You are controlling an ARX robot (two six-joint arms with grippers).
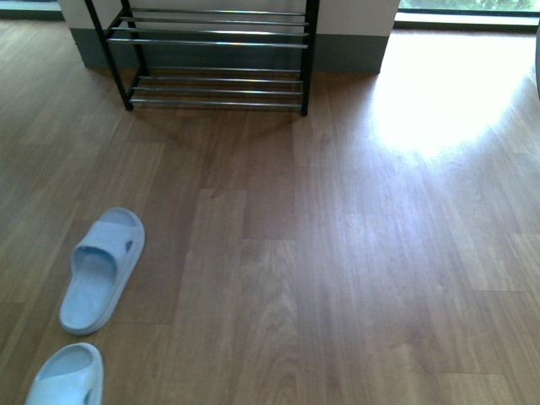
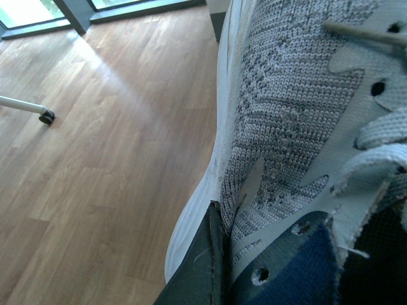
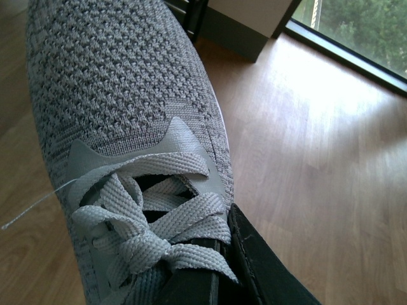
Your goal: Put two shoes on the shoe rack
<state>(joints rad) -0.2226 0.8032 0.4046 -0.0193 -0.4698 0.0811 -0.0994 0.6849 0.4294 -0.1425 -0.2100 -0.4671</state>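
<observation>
Front view: the shoe rack (image 1: 219, 51) stands well ahead, 2 slippers (image 1: 103, 268) lie well short of it, and no arm or sneaker shows. Left wrist view: the left gripper (image 2: 241, 254) appears clamped on the left-hand sneaker (image 2: 286, 127) at its soft collar, only 1 finger (image 2: 200, 273) visible, so the shoe could pivot or slip before reaching the rack. Right wrist view: the right gripper (image 3: 222, 279) pinches the right-hand sneaker (image 3: 121, 82) likewise, toe towards the rack and well short of it; its loose laces (image 3: 146, 216) could snag on the rack.

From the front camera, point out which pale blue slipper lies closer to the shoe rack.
The fully visible slipper, farther toward the shoe rack. The other slipper sits nearer the robot, cut off by the bottom edge.
</observation>
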